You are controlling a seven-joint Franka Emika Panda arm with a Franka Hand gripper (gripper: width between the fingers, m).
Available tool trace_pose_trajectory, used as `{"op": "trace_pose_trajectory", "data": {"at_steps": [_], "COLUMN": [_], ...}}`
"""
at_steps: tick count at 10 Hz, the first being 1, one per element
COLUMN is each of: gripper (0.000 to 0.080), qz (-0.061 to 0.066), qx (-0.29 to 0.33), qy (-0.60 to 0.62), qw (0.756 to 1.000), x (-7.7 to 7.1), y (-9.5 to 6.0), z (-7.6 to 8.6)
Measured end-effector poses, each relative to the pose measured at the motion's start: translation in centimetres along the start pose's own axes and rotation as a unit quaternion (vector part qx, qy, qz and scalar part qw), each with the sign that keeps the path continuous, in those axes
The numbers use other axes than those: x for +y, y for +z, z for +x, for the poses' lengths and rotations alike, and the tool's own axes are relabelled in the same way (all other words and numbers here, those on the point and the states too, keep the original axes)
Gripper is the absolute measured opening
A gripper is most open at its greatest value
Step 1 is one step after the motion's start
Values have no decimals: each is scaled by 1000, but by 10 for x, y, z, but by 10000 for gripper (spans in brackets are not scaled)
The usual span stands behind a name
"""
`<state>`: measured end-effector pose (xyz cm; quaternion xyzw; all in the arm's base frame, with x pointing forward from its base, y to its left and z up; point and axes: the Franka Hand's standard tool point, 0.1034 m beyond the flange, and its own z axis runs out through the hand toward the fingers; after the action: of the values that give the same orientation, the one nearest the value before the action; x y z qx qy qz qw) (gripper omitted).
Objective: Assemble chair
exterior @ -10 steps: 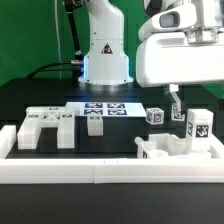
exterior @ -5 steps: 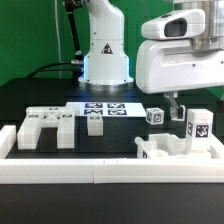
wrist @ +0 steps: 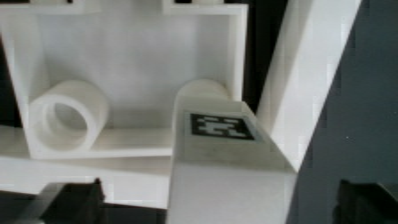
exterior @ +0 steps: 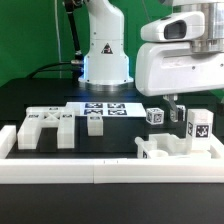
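White matte plastic bar, upright and tagged: I am lining up on it.
My two-finger gripper is hovering wide open, empty, just above it at the exterior view's right; next, I judge, it needs lowering to straddle the bar squarely.

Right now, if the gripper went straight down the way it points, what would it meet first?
Most likely the top of the upright tagged bar: in the wrist view it sits between the fingers of the open gripper. Depth is unclear, so the fingers might pass on either side of it.
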<state>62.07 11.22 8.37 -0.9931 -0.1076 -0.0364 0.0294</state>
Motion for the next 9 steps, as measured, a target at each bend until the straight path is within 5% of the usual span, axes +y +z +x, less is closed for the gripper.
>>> {"op": "trace_pose_trajectory", "data": {"at_steps": [1, 3, 7, 9], "gripper": [622, 285, 288, 288], "qz": [-1, 0, 1, 8], "qx": [2, 2, 2, 5], "qy": [-12, -11, 17, 128], "qw": [1000, 1000, 1000, 992], "x": [0, 0, 1, 1], "y": [2, 2, 2, 2], "z": [0, 0, 0, 0]}}
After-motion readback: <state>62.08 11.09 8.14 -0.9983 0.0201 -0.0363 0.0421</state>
